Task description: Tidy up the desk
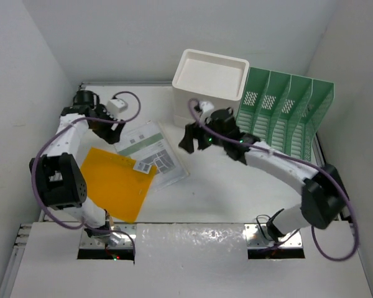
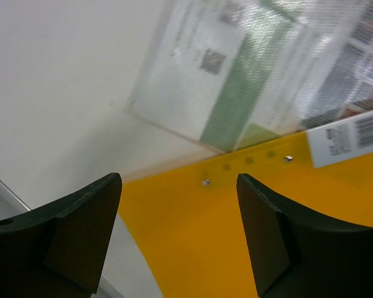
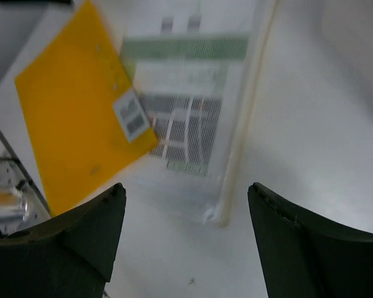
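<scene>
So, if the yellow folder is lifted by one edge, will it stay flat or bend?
The yellow folder looks thin and lies flat, so it would probably sag if lifted by one edge. Its surface looks smooth, so a push may slide it easily over the desk. One corner overlaps the clear document sleeve, which might be dragged along.

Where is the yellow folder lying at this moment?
In the top view, the yellow folder lies on the left of the desk, its far corner overlapping the clear document sleeve.
</scene>
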Action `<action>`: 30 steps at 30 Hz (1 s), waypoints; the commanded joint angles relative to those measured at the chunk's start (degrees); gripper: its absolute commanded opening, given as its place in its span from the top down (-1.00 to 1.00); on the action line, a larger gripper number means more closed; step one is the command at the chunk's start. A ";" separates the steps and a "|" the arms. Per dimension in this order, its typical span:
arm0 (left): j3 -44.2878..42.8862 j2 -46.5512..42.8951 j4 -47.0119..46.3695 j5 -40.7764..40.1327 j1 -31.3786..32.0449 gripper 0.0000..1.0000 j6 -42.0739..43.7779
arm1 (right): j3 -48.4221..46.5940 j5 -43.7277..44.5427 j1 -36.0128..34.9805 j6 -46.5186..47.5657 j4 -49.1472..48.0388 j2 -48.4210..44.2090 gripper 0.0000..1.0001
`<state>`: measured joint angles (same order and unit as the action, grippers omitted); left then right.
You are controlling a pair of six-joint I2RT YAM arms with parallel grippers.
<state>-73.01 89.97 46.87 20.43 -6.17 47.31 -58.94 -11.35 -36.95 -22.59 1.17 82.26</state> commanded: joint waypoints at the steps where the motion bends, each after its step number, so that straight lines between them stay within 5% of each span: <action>1: 0.92 1.61 -0.63 6.64 -6.89 -0.45 -2.39 | 5.76 -3.41 -5.66 -12.12 -18.27 6.40 -0.53; 13: 15.09 0.82 -16.45 -2.58 -20.27 -0.45 -4.24 | -4.24 -8.07 -12.18 -25.84 -32.73 35.32 -0.58; 21: 9.13 9.76 -17.70 -1.27 -29.94 -0.45 -6.61 | -6.72 -4.03 -12.97 -28.38 -28.86 39.99 -0.58; 30: 13.42 12.24 -17.87 1.28 -30.21 -0.46 -3.45 | -9.61 -9.56 -14.99 -29.18 -29.82 45.00 -0.44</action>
<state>-60.93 102.45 29.69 18.96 -36.69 42.17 -66.65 -18.11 -50.37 -51.22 -28.88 123.70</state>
